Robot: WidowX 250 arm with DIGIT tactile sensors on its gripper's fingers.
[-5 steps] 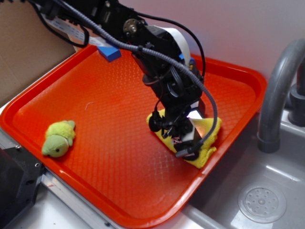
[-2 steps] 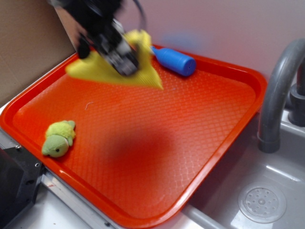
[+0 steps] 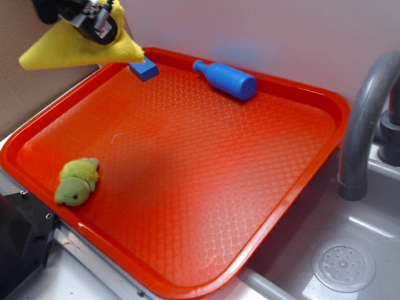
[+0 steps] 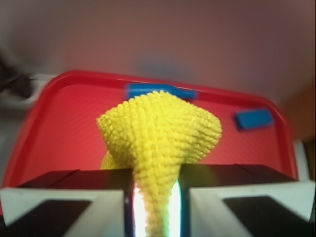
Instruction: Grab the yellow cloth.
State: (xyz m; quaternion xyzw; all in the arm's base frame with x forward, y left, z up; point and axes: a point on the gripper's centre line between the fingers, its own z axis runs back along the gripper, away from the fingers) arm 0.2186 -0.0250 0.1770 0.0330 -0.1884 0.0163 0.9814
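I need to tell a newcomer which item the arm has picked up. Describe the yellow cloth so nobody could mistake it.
Start at the big red tray beside the sink, then look above its far left corner. There the yellow cloth hangs in the air, pinched in the jaws of the gripper. Unlike the small yellow-green plush toy lying on the tray, it is bright yellow, knitted and lifted clear.

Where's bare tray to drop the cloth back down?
Most of the orange tray is bare: the whole middle and right side, between the blue bottle at the back rim and the green plush toy at front left. The back-left corner is crowded: the blue block sits there, under the gripper holding the yellow cloth.
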